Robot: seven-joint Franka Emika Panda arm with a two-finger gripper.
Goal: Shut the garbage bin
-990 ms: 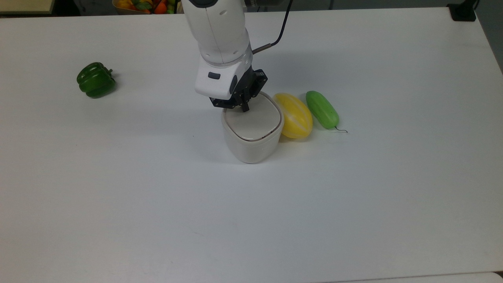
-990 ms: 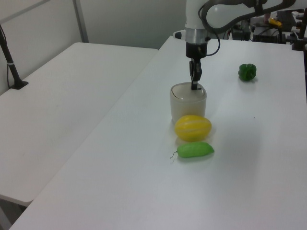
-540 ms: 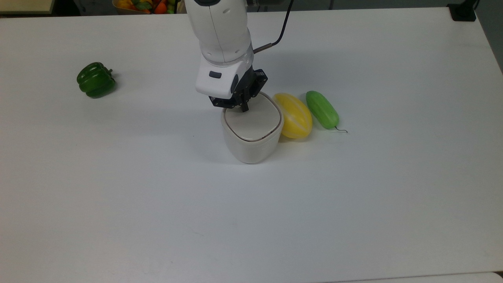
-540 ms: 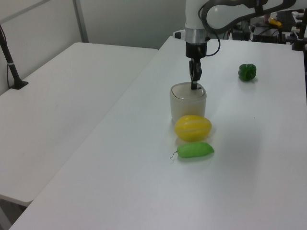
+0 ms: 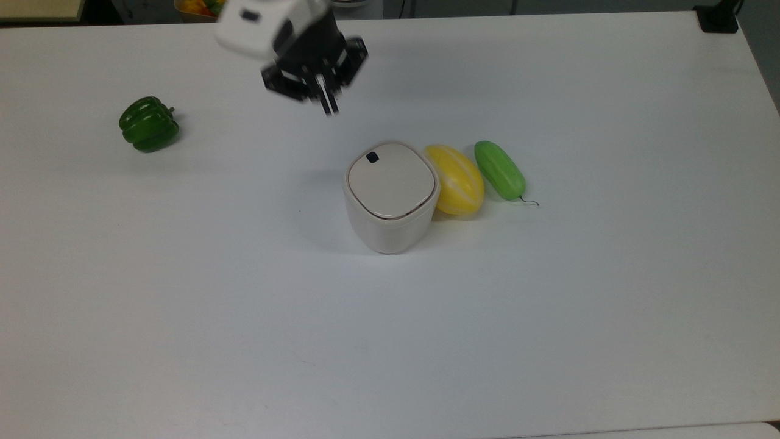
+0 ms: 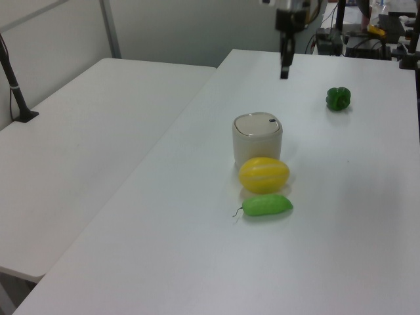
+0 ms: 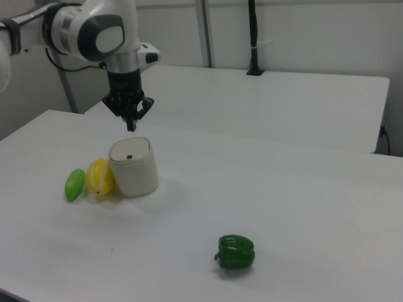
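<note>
The garbage bin (image 5: pixel 390 201) (image 6: pixel 256 138) (image 7: pixel 133 166) is a small cream-white tub on the white table, its beige lid lying flat and shut, the black square button (image 5: pixel 372 157) showing near one corner. My gripper (image 5: pixel 329 108) (image 6: pixel 284 71) (image 7: pixel 130 124) hangs in the air clear of the bin, above it and off to the top view's upper left. Its black fingers point down, pressed together, with nothing between them.
A yellow melon (image 5: pixel 455 178) touches the bin on the top view's right, with a green cucumber (image 5: pixel 499 169) beside it. A green bell pepper (image 5: pixel 148 124) lies far off at the top view's left. A second white table (image 6: pixel 85 138) stands alongside.
The gripper was pressing on the lid by the button; it has since lifted off and pulled away to the top view's upper left. The lid stays flat and the button is uncovered.
</note>
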